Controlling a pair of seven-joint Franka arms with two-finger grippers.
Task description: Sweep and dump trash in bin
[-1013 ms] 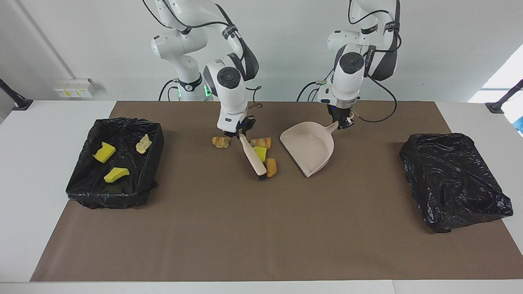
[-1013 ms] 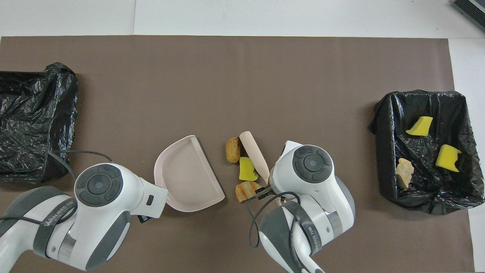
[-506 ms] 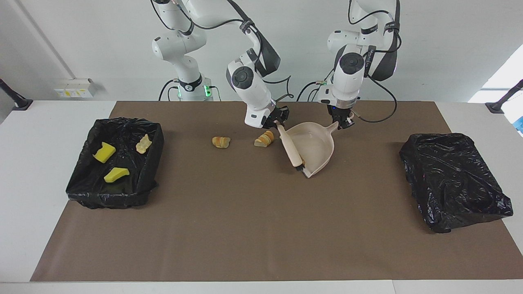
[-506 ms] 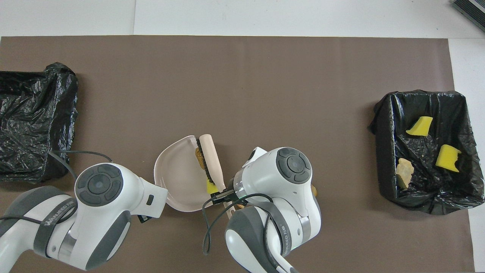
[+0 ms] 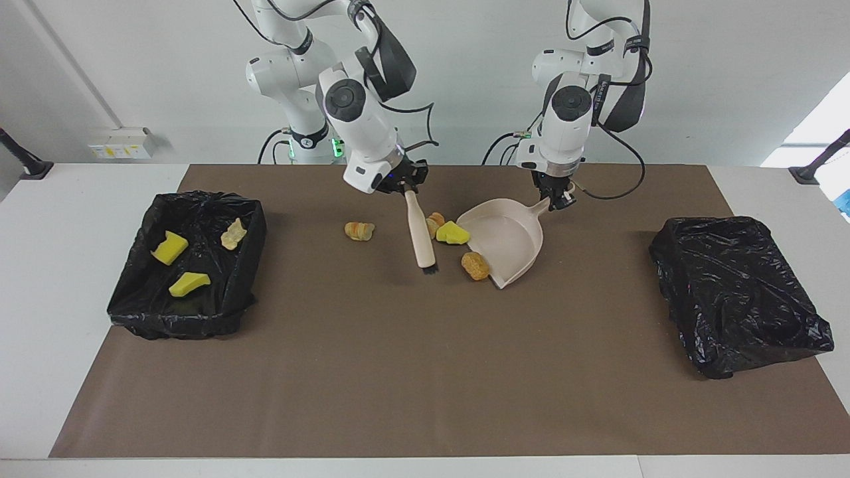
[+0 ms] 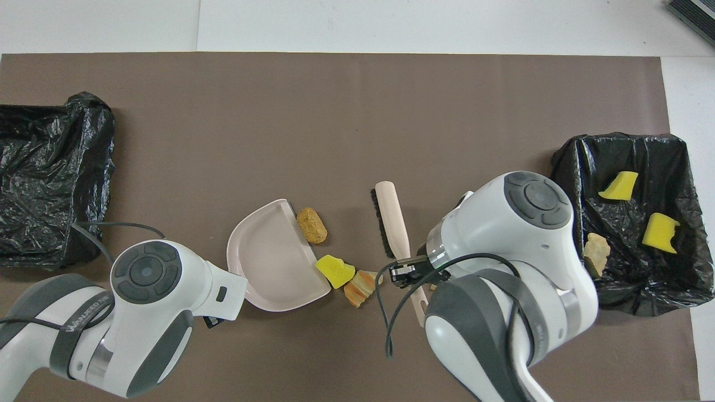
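Right gripper (image 5: 406,187) clamped on the brush (image 5: 421,234) handle, brush lifted off the mat (image 5: 398,372), bristles facing the dustpan. Left gripper (image 5: 561,197) closed on the dustpan (image 5: 508,242) handle, pan flat on the mat with its mouth toward the right arm's end.

Trash by the pan: striped pastry piece (image 5: 435,222) nearest the robots, yellow sponge chunk (image 5: 453,233) right at the pan lip, brown bread chunk (image 5: 475,265) farther out by the lip's corner. None inside the pan. One more pastry piece (image 5: 359,230) sits alone, toward the right arm's end.

Open bin (image 5: 133,292) at the right arm's end holds two yellow chunks (image 5: 169,247) and a tan piece (image 5: 233,234). Second black-bagged bin (image 5: 740,292) at the left arm's end.
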